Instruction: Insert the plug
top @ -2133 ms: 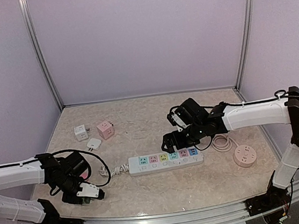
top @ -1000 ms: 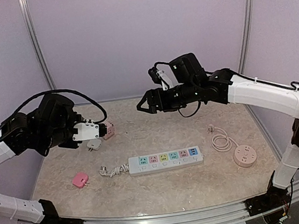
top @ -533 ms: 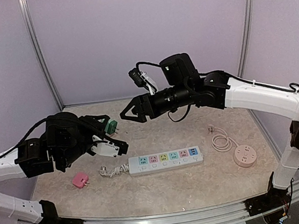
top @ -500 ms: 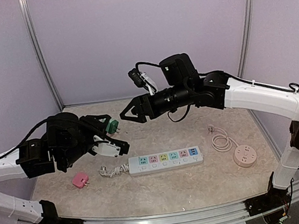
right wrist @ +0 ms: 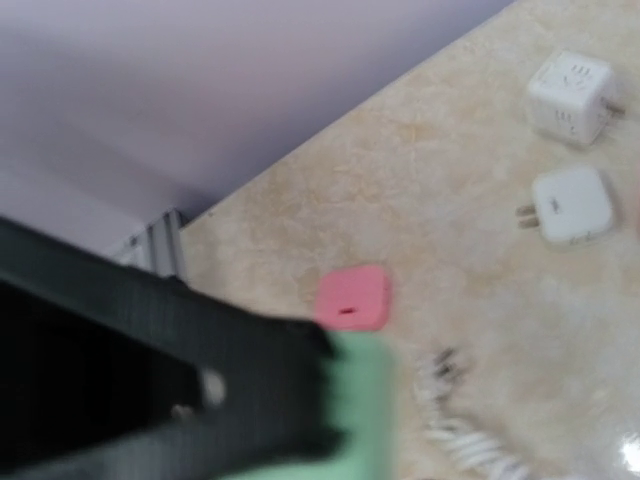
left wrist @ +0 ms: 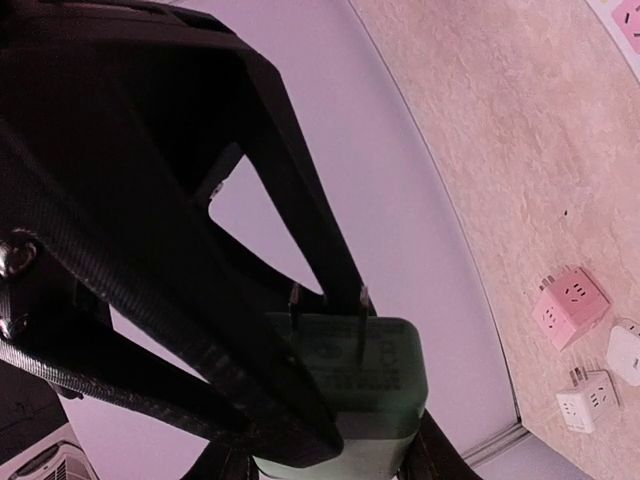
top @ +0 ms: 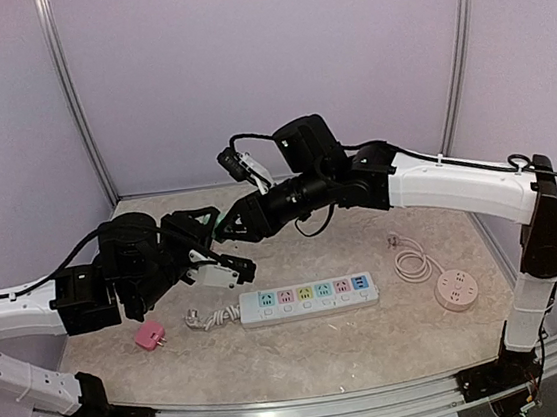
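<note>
- While both arms are being held tip to tip above the left half of the beige marble-patterned table [top: 306, 361], a green box-shaped plug [left wrist: 370, 380] is being clamped in the left gripper [top: 209, 234]. It is off the surface, with its two metal prongs pointing away from the wrist.
- The right gripper [top: 228, 227] is being set against the same plug. One black finger is lying along the green body, but whether the jaws are clenched on it cannot be told from the blurred right wrist view.
- A long white power strip [top: 309, 300] with six coloured sockets is lying flat, below and to the right of the meeting point and well apart from it, parallel to the near rail.
- Bare table is being left between the strip and the near edge, and again behind the strip.
- A flat pink plug [top: 150, 334] is lying just left of the strip's coiled cord.
- A pink cube adaptor [left wrist: 570, 305], a white cube adaptor [right wrist: 572, 95] and a flat white plug [right wrist: 572, 205] are grouped near the foot of a lilac wall.
- A round pink socket [top: 456, 291] is lying near the right edge.
</note>
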